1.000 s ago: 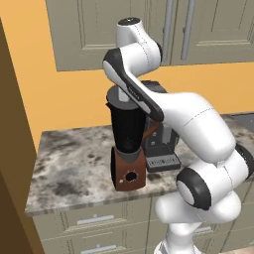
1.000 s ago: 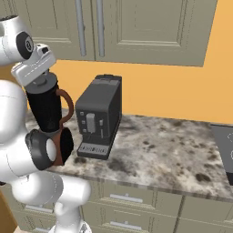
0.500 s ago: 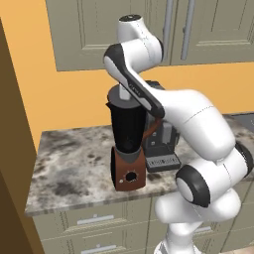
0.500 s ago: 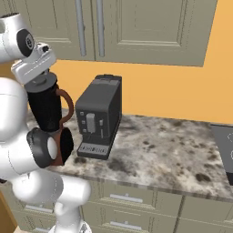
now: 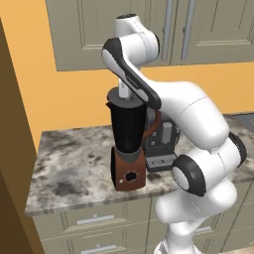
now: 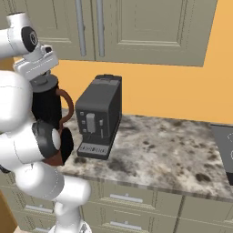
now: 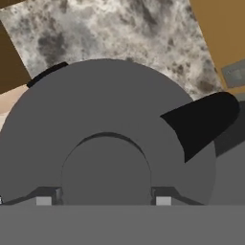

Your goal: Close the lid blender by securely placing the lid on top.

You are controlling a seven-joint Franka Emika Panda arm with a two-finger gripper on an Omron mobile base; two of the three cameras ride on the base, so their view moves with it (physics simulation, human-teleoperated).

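A: Where is the small round dark grey lid (image 7: 110, 143) with the raised knob?

B: Clamped by its knob between the gripper (image 7: 103, 200) fingers, sitting at the rim of the tall black tapered blender (image 5: 128, 144) on the near left of the speckled stone counter (image 5: 74, 163).

A: Any change?

B: The hand has risen slightly since a second ago. The lid looks nearly seated; the spout pokes past its edge. Release probably comes next.

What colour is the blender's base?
Reddish-brown, with a round black dial; the blender's base shows best in the left base view.
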